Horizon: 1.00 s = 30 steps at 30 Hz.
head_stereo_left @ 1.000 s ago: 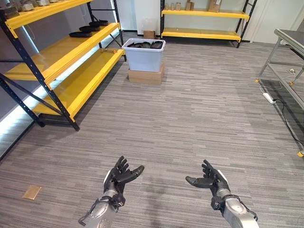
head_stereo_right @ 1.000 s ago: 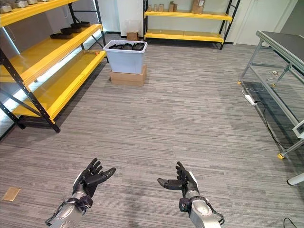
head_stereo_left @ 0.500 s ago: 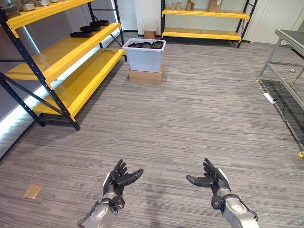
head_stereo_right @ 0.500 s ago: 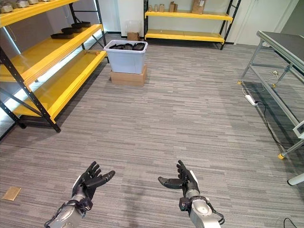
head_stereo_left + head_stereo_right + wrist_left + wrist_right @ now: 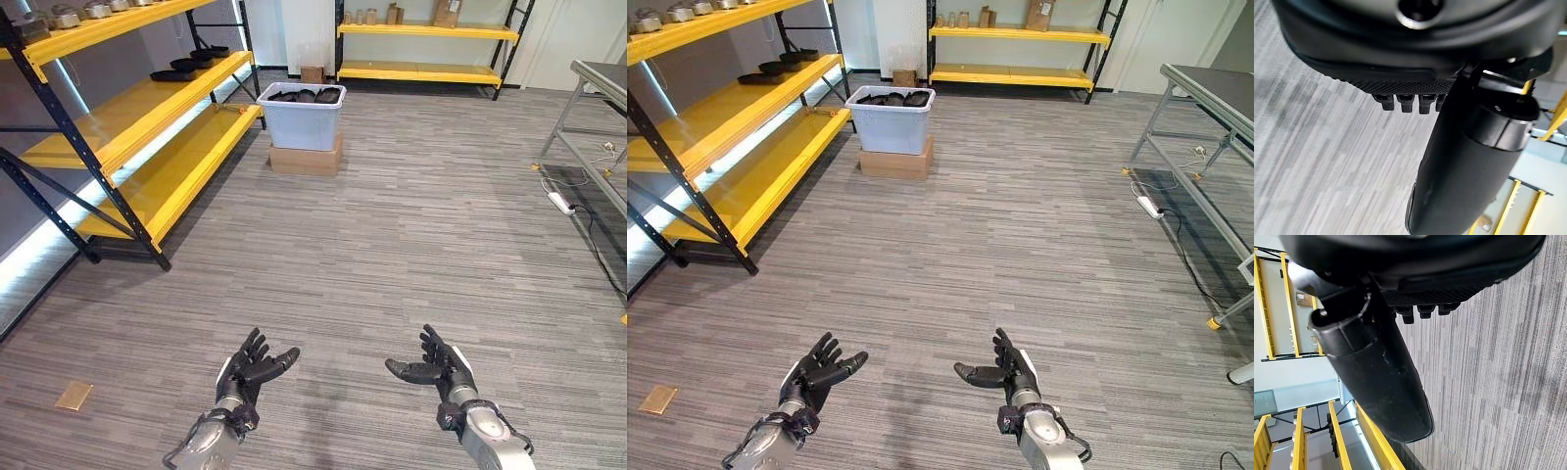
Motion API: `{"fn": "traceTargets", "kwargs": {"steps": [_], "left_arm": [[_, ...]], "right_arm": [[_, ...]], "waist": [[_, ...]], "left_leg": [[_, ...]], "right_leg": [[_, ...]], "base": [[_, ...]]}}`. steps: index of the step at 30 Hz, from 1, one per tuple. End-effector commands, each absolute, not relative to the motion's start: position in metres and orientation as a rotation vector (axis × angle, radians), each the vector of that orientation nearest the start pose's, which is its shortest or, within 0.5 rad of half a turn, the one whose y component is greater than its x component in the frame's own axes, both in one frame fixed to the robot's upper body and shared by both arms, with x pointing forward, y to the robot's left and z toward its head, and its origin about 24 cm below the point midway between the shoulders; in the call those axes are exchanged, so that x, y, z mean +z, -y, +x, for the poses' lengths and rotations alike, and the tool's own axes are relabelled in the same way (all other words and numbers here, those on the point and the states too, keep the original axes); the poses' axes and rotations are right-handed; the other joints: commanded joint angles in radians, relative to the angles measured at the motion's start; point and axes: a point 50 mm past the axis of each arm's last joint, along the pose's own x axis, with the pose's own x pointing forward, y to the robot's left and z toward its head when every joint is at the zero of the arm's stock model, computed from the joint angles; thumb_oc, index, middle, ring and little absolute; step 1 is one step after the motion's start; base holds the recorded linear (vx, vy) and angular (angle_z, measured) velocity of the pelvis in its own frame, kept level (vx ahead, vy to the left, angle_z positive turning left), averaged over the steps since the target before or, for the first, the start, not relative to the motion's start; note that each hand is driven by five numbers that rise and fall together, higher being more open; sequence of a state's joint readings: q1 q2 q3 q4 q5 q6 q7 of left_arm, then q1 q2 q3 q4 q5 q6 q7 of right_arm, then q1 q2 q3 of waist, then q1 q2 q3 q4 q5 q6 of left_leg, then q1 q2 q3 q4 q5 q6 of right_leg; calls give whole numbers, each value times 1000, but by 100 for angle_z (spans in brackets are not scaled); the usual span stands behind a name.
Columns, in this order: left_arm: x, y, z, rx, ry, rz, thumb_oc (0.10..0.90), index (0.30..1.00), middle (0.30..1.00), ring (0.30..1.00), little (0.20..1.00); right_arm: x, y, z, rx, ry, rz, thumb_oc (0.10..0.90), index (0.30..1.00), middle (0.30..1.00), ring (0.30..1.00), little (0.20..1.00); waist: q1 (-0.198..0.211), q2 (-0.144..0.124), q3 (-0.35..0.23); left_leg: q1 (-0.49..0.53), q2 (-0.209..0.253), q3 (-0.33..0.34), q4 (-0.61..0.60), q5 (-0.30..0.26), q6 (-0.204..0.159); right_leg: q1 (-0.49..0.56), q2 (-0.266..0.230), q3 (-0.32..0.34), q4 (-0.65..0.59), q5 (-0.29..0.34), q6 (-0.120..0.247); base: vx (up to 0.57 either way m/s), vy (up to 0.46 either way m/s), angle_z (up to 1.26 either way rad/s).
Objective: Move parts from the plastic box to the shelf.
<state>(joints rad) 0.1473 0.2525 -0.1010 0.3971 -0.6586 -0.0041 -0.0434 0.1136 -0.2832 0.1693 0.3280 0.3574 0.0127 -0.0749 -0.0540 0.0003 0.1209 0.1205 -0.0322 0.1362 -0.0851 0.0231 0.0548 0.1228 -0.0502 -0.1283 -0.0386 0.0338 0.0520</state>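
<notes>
Both hands, left hand [image 5: 253,364] and right hand [image 5: 439,366], hang empty with fingers spread, well short of the plastic box [image 5: 302,115]; walking up to it likely comes next.

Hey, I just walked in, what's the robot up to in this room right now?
Nothing is being handled yet. The left hand and right hand are both open and empty, held out in front over the grey carpet. The plastic box, full of dark parts, sits on a cardboard box across the room, beside the yellow shelf. A few dark parts already lie on the shelf's middle level. The robot is some way from the box.
</notes>
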Motion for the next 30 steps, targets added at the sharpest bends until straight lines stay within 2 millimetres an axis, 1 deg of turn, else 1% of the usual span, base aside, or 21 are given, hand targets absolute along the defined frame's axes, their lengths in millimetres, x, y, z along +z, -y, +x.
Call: {"fn": "traceTargets", "kwargs": {"steps": [1,2,3,4,5,8,9,10,12,14,15,16,17,19,20,22,23,25,28,29,30], "left_arm": [[-35,-201,227,-17,-318,-326,900,1000,1000,1000,1000],[-31,-204,229,8,-301,-319,900,1000,1000,1000,1000],[-30,-207,231,28,-294,-328,900,1000,1000,1000,1000],[-29,-213,232,59,-278,-342,900,1000,1000,1000,1000],[-29,-215,232,71,-270,-345,900,1000,1000,1000,1000],[-27,-216,234,59,-258,-329,900,1000,1000,1000,1000],[-23,-214,237,45,-247,-307,900,1000,1000,1000,1000],[-22,-214,237,41,-245,-302,900,1000,1000,1000,1000],[-25,-212,233,34,-260,-307,900,1000,1000,1000,1000],[-27,-210,230,24,-266,-301,900,1000,1000,1000,1000],[-30,-207,227,2,-276,-296,900,1000,1000,1000,1000],[-31,-206,226,-4,-279,-297,900,1000,1000,1000,1000],[-33,-202,223,-18,-283,-304,900,1000,1000,1000,1000],[-34,-197,222,-17,-280,-321,900,1000,1000,1000,1000],[-35,-196,222,-15,-279,-332,900,1000,1000,1000,1000],[-34,-197,220,-2,-277,-359,900,1000,1000,1000,1000],[-34,-198,218,-16,-276,-374,900,1000,1000,1000,1000],[-35,-197,215,-28,-285,-375,900,1000,1000,1000,1000],[-38,-195,210,-22,-302,-371,900,1000,1000,1000,1000],[-37,-195,209,-34,-301,-363,900,1000,1000,1000,1000],[-36,-194,209,-41,-299,-362,900,1000,1000,1000,1000]], "right_arm": [[2,192,247,-9,-163,71,900,1000,1000,1000,1000],[5,188,248,17,-143,74,900,1000,1000,1000,1000],[6,184,249,37,-129,62,900,1000,1000,1000,1000],[8,182,249,50,-119,45,900,1000,1000,1000,1000],[7,182,249,53,-119,37,900,1000,1000,1000,1000],[6,185,248,38,-116,29,900,1000,1000,1000,1000],[3,189,245,22,-124,59,900,1000,1000,1000,1000],[2,193,243,18,-118,80,900,1000,1000,1000,1000],[1,197,240,9,-113,77,900,1000,1000,1000,1000],[0,200,238,-1,-115,73,900,1000,1000,1000,1000],[-1,204,234,-21,-120,60,900,1000,1000,1000,1000],[-1,206,233,-27,-122,57,900,1000,1000,1000,1000],[-3,209,230,-46,-128,56,900,1000,1000,1000,1000],[-4,213,228,-64,-131,52,900,1000,1000,1000,1000],[-4,213,228,-66,-131,48,900,1000,1000,1000,1000],[-5,211,229,-75,-145,42,900,1000,1000,1000,1000],[-5,210,229,-75,-154,43,900,1000,1000,1000,1000],[-7,210,229,-75,-161,33,900,1000,1000,1000,1000],[-8,214,228,-111,-186,18,900,1000,1000,1000,1000],[-8,218,227,-142,-187,-2,900,1000,1000,1000,1000],[-6,220,227,-156,-172,-44,900,1000,1000,1000,1000]], "waist": [[3,-9,18],[8,-2,33],[13,2,43],[17,11,52],[16,14,56],[-6,5,68],[-24,-4,70],[-31,-10,76],[-36,-16,77],[-44,-13,80],[-55,-12,83],[-58,-11,85],[-63,-16,82],[-71,-24,68],[-72,-27,64],[-66,-35,57],[-59,-36,53],[-60,-31,48],[-69,-16,33],[-74,-4,25],[-75,0,24]], "left_leg": [[34,-12,31,12,-82,21],[24,-17,30,21,-82,29],[19,-25,28,28,-83,34],[21,-35,25,34,-91,38],[29,-40,25,34,-96,37],[67,-61,-9,20,-110,35],[92,-75,-44,14,-124,34],[115,-81,-68,17,-138,28],[136,-87,-95,29,-153,19],[147,-84,-113,35,-161,16],[160,-81,-133,46,-174,15],[164,-79,-138,49,-179,15],[174,-79,-148,56,-196,16],[181,-86,-175,63,-209,17],[184,-89,-178,68,-216,17],[189,-93,-174,85,-237,19],[190,-89,-171,101,-246,15],[196,-79,-167,112,-247,7],[211,-51,-162,131,-210,-18],[203,-33,-163,157,-153,-40],[192,-27,-162,178,-131,-49]], "right_leg": [[-104,-45,-22,300,-18,88],[-145,-59,-44,401,0,94],[-176,-85,-64,477,34,98],[-228,-105,-79,592,63,103],[-250,-101,-81,614,74,105],[-287,-46,-60,538,82,114],[-329,-11,-44,412,98,113],[-341,-11,-59,287,112,118],[-359,-21,-49,141,146,126],[-368,-18,-28,89,155,127],[-383,-18,10,50,165,127],[-385,-17,18,45,167,128],[-367,-12,39,26,167,128],[-331,-3,77,-17,179,122],[-322,-3,82,-17,187,121],[-312,-7,77,23,194,117],[-309,-4,61,80,175,102],[-300,10,61,106,149,81],[-283,42,71,121,111,52],[-271,59,72,123,89,37],[-267,65,71,125,78,30]], "base": [[-88,227,-3],[-70,261,-3],[-6,289,-12],[49,250,-9],[98,183,-13],[190,-5,5],[366,-114,59],[426,-141,76],[349,-118,58],[270,-88,29],[295,-92,36],[450,-136,54],[393,-120,62],[418,-138,69],[405,-152,63],[508,-222,50],[581,-261,39],[479,-204,13],[463,-203,-1],[463,-236,-1],[429,-236,-14]]}}
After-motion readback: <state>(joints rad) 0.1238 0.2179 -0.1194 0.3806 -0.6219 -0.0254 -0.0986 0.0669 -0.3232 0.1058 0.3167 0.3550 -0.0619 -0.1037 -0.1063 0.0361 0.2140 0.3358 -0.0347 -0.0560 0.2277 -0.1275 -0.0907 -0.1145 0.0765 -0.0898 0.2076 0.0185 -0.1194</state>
